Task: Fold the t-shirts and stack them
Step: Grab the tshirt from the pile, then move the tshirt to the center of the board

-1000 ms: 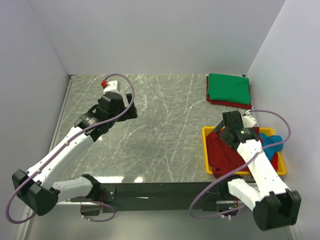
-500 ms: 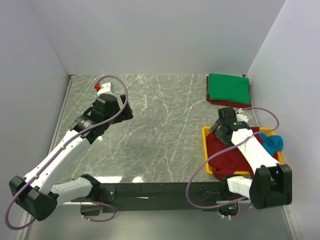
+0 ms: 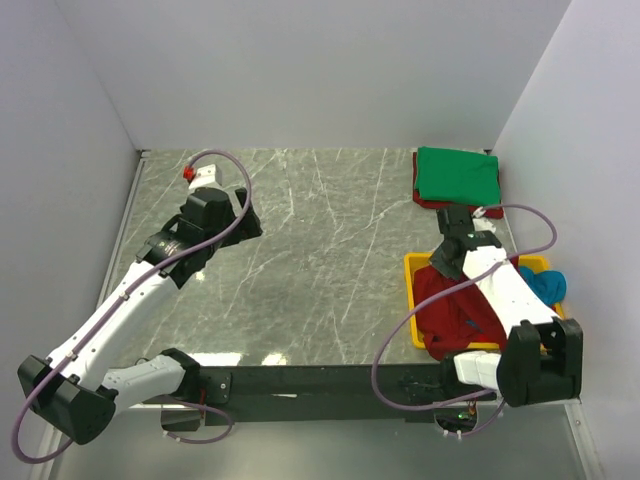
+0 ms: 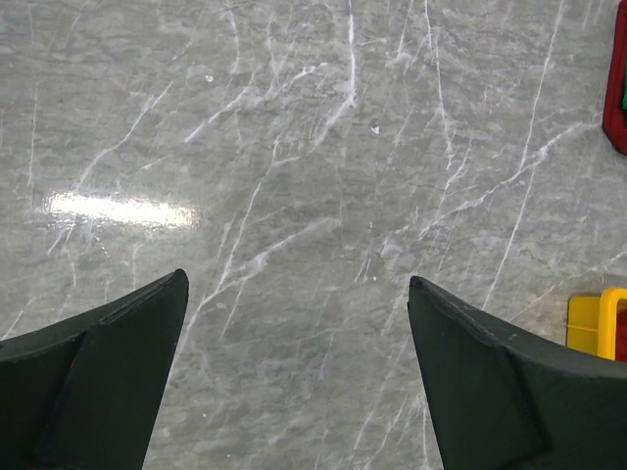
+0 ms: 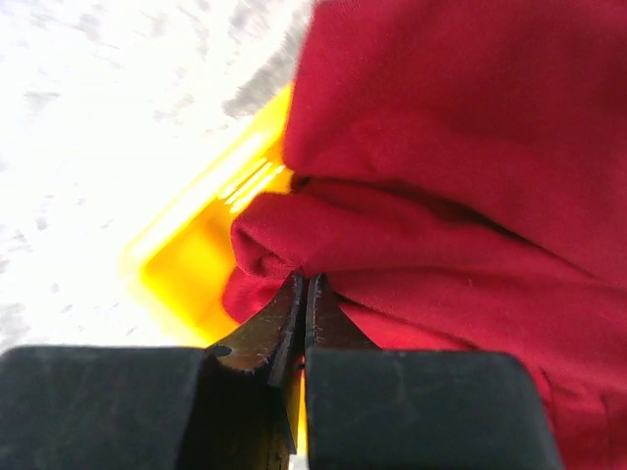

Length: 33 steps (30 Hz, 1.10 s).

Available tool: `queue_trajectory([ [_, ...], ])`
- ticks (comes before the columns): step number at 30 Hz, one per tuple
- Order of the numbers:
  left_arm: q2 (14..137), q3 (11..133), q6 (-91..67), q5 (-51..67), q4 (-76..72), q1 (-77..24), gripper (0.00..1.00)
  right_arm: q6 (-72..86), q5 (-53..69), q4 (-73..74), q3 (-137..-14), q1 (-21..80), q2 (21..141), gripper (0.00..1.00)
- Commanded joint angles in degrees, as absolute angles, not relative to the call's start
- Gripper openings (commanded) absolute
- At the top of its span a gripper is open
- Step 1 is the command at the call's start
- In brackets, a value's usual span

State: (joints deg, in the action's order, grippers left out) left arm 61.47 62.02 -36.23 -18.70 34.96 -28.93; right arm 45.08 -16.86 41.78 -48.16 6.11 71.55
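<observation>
The top external camera sits high over the near edge and looks down and forward, far enough back to hold the whole tabletop [image 3: 330,230] and the yellow tray [image 3: 411,290] at its right. The left wrist camera looks steeply down past the left pincer [image 4: 296,279], well above the tabletop. The tray's corner at its right edge also shows from the top. The right wrist camera sits very near behind the right pincer [image 5: 306,279], facing the dark red t-shirt [image 5: 441,147] in that tray.

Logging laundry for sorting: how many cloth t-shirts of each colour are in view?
Green cloth t-shirt, folded: 1
Dark red cloth t-shirts: 2 (one crumpled in yellow plastic tray, one folded beneath green)
Teal blue cloth t-shirt: 1
Total: 4
</observation>
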Motion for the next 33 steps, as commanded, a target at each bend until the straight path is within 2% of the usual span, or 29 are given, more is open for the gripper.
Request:
queue_trajectory([
  [1, 60.1, 61.7, -36.4, -18.1, 33.4, -28.3, 1.00, 44.9, -19.1, 46.1, -55.6, 5.9, 66.5, 0.00],
  [6, 60.4, 62.0, -36.2, -16.0, 32.4, -27.4, 1.00, 45.4, -20.6, 53.1, -66.0, 5.8, 59.6, 0.00],
  [11, 60.9, 62.6, -36.2, -14.2, 31.6, -26.6, 1.00, 44.4, -22.8, 53.3, -79.9, 5.9, 53.4, 0.00],
  [16, 60.5, 62.8, -36.8, -12.9, 31.7, -26.0, 1.00, 38.5, -11.8, 30.7, -82.3, 6.1, 47.7, 0.00],
  [20, 59.4, 62.8, -37.8, -12.7, 32.1, -25.5, 0.99, 35.4, -3.0, 27.5, -91.9, 10.0, 57.3, 0.00],
  [28, 56.0, 63.3, -38.8, -16.0, 35.1, -24.8, 0.99, 28.8, -4.6, 28.9, -118.1, 31.8, 79.9, 0.00],
  [33, 52.9, 63.0, -39.5, -18.9, 36.8, -24.6, 0.99, 26.6, -5.8, 30.5, -130.2, 36.7, 89.1, 0.00],
])
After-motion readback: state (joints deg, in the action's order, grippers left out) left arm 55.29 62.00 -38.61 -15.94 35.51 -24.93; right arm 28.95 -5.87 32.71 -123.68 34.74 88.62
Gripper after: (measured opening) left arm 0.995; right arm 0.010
